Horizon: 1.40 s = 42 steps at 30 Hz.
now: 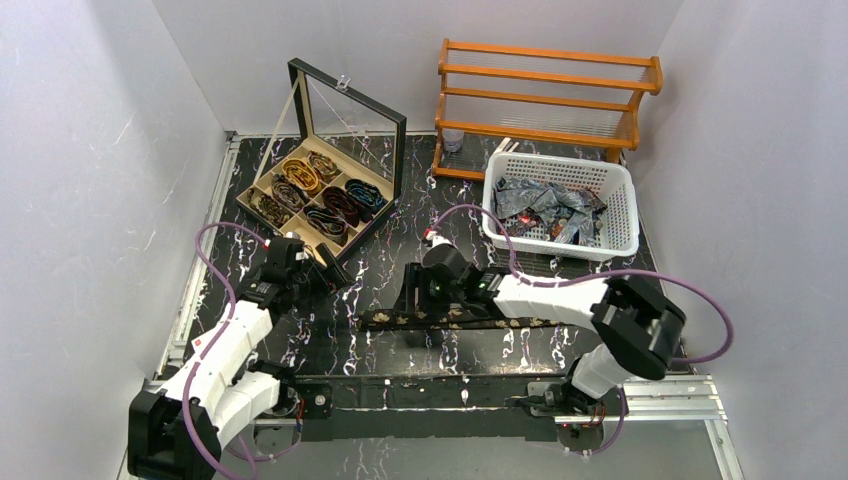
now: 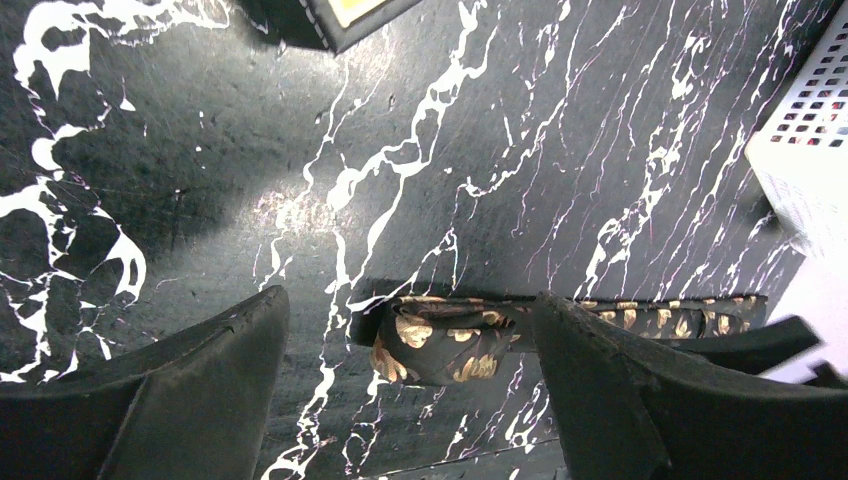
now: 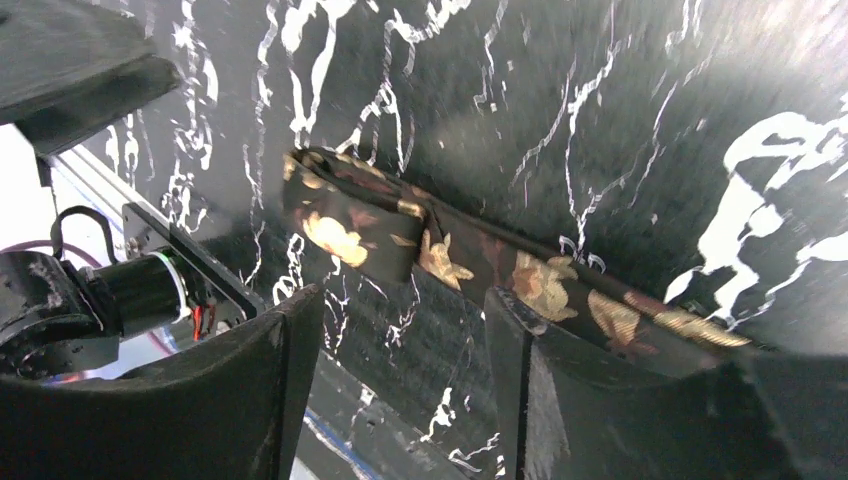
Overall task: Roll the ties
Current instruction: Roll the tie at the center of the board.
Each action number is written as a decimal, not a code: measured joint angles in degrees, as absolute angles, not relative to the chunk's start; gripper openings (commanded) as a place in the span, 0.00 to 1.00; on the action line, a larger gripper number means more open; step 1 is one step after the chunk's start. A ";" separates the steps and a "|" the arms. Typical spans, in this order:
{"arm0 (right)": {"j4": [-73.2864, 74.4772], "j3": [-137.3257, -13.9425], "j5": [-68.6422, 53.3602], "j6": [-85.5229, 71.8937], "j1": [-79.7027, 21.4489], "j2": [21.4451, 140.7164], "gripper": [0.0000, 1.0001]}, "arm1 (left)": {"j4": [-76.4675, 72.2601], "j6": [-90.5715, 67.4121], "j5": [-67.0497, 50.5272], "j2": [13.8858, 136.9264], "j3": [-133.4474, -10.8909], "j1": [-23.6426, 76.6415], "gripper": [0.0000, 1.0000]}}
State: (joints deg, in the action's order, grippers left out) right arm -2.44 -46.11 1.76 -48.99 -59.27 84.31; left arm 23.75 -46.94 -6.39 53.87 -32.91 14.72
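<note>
A dark tie with gold floral spots (image 1: 470, 321) lies stretched left to right on the black marble table, its left end folded over itself (image 2: 450, 345). My left gripper (image 1: 330, 276) hovers open up and left of that end. In the left wrist view the fold shows between the spread fingers (image 2: 410, 305), apart from both. My right gripper (image 1: 411, 297) stands open over the tie near the folded end (image 3: 350, 230). Nothing sits between its fingers (image 3: 395, 320), and the right finger (image 3: 560, 390) hides part of the strip.
A wooden compartment box (image 1: 256, 186) with its glass lid up holds several rolled ties at the back left. A white basket (image 1: 620, 215) with loose ties stands at the back right, in front of a wooden rack (image 1: 545, 95). Purple cables loop beside both arms.
</note>
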 measured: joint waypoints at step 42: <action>12.60 -61.08 -6.79 -53.63 -59.64 100.16 0.45 | 9.56 -50.59 -17.78 49.04 -17.93 13.23 0.84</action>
State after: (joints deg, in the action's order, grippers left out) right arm 12.60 -61.08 -6.79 -53.63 -59.64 100.16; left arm 9.56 -50.59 -17.78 49.04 -17.93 13.23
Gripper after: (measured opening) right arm 0.447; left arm 0.852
